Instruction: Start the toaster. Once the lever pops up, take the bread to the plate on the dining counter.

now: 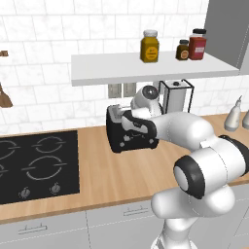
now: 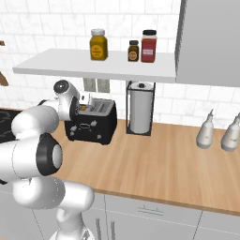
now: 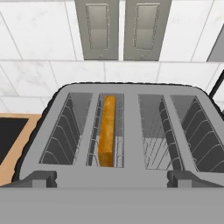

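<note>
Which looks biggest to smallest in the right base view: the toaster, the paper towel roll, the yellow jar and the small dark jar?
1. toaster
2. paper towel roll
3. yellow jar
4. small dark jar

The toaster and roll are close; the roll is taller.

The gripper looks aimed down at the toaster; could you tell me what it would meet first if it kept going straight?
Probably the toaster's slotted top, near the bread in the second slot from the left. The open gripper hovers just above; exact depth is unclear.
</note>
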